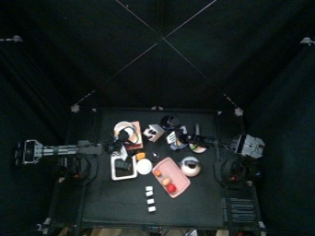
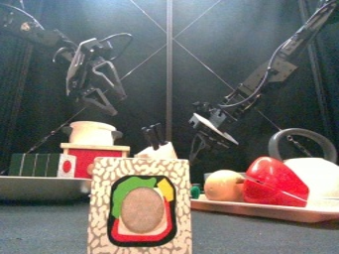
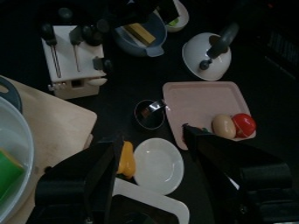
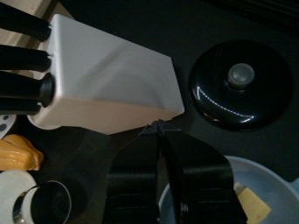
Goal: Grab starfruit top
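Sandwich-picture card [image 2: 139, 203] upright at table [image 2: 40, 226] front; right pincer [image 2: 203, 137] behind.

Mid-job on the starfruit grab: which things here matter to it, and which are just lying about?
Job: starfruit, beside the white plate; right gripper above the blue bowl.
Lying about: knife block, pink tray, red pepper, white plate, black lid; left gripper, fingers open.

Glossy red plastic pepper [image 2: 275, 180], smooth pink tray [image 3: 198, 101], seemingly matt white knife block [image 4: 111, 83].
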